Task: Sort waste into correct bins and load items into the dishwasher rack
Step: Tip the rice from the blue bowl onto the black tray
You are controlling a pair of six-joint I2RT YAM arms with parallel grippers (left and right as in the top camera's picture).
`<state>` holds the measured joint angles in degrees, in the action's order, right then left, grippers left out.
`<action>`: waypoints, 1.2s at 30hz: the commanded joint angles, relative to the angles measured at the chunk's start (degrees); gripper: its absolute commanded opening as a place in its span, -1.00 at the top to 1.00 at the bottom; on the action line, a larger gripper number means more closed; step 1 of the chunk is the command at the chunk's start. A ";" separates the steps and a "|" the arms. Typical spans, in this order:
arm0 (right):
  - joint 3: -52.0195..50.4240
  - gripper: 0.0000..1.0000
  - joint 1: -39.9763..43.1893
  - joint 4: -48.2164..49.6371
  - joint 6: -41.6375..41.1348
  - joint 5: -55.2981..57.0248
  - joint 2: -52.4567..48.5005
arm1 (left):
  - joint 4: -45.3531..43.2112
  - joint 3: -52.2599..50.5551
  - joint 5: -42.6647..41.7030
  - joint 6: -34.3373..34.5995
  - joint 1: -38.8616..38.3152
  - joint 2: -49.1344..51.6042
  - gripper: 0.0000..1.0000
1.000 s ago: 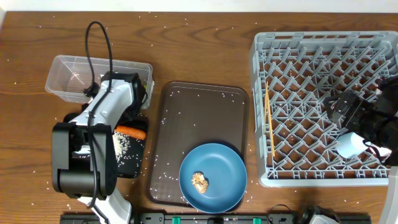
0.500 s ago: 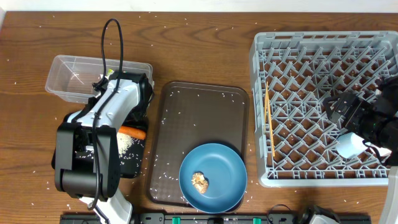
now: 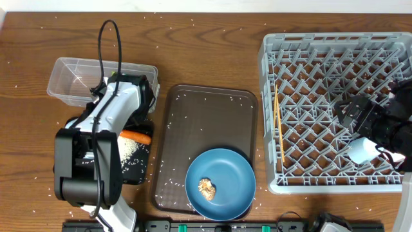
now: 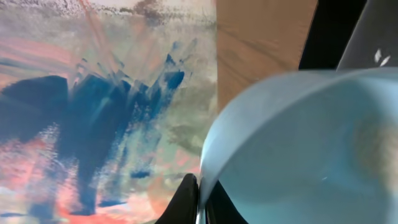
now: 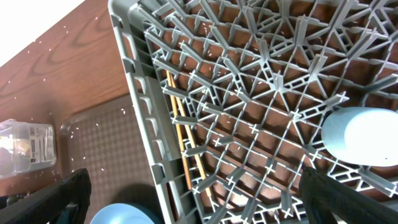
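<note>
Top-down overhead, close wrists, shared rack (image 3: 269, 129)

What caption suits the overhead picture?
Blue plate with a food lump sits on the tray beside the grey rack.

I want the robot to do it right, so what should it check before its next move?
1. Left gripper grips light-blue cup: ok, pinching its rim.
2. Right gripper free: ok, open above the dishwasher rack.
3. Pale cup loaded: ok, lying on the rack floor.
4. Blue plate loaded: not ok, on the brown tray with a brown food lump on it.
5. Carrot binned: ok, in the black tray.
6. Light-blue cup empty: cannot tell, view blurred.
</note>
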<state>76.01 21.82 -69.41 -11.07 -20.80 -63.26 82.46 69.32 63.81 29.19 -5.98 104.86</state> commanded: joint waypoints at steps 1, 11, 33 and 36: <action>0.37 -0.98 -0.48 0.22 0.90 -0.42 0.04 | -0.20 1.07 -1.05 -2.21 0.46 -0.87 0.88; 0.37 -0.98 -0.48 0.20 0.90 -0.44 0.04 | -1.68 -0.09 -0.35 -5.25 1.42 -0.22 0.87; 0.37 -0.98 -0.48 -0.09 2.21 -0.37 0.04 | -0.48 -0.92 -6.51 3.65 5.05 -1.46 0.88; 0.37 -0.99 -0.48 -0.04 2.16 -0.42 0.04 | -0.20 0.09 -5.88 3.06 4.31 -1.46 0.87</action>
<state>76.01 21.82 -69.41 -9.93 -20.95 -63.29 82.21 68.97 58.70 30.09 -1.58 104.36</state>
